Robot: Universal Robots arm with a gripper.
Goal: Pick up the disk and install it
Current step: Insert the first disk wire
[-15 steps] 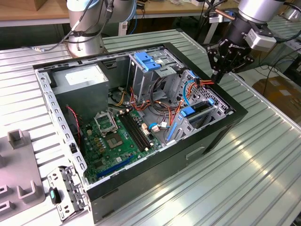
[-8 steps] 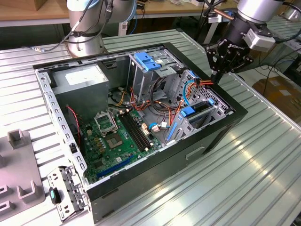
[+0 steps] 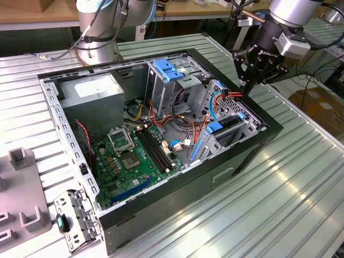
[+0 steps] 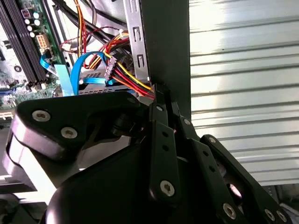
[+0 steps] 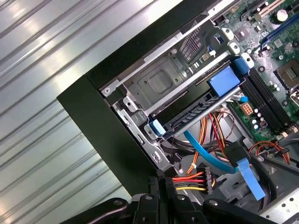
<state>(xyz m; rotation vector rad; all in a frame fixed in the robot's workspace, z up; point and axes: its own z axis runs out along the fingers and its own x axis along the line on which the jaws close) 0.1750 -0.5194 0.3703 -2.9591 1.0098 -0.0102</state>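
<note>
The claw (image 4: 160, 93) is clenched on the coloured wires (image 4: 134, 78); the case wall (image 4: 166, 42) is close. A skewed pull may fray them.

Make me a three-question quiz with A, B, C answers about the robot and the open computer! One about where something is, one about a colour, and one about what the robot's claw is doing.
1. Where is the gripper?
A. Over the middle of the green board
B. At the edge of the computer case, on the exterior view's right
C. Down on the table by the grey blocks

2. What colours are in the wire bundle at the gripper's tip?
A. Red, yellow and black
B. All white
C. Pink and purple

3. What is the gripper doing?
A. Hanging wide open in the air
B. Shut on the wire bundle
C. Holding a screwdriver

Answers:
1 B: it hangs over the case's rim on that side.
2 A: both wrist views show those colours.
3 B: in both wrist views the wires end pinched at its tip.
</note>
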